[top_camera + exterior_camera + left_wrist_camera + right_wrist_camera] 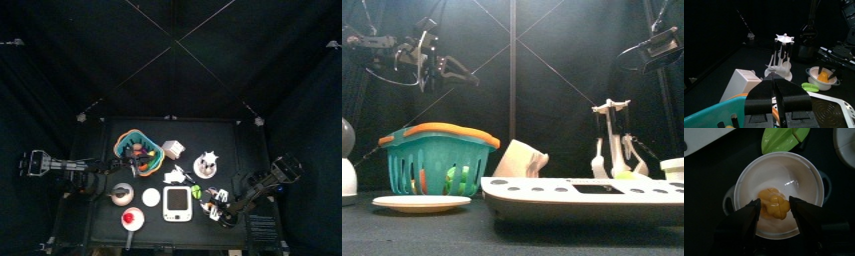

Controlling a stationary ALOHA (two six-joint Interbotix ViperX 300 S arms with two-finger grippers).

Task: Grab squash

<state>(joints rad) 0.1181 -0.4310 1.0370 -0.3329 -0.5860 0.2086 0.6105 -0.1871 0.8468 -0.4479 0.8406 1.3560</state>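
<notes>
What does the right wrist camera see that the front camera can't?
Only the right wrist view looks down into the white round bowl and shows the yellow-orange squash piece lying inside, between the right hand's open jaws, plus a green leaf-shaped thing beside the bowl. The front view shows the teal basket with the orange rim, the flat white plate and the white cooktop. Both show the black table.
</notes>
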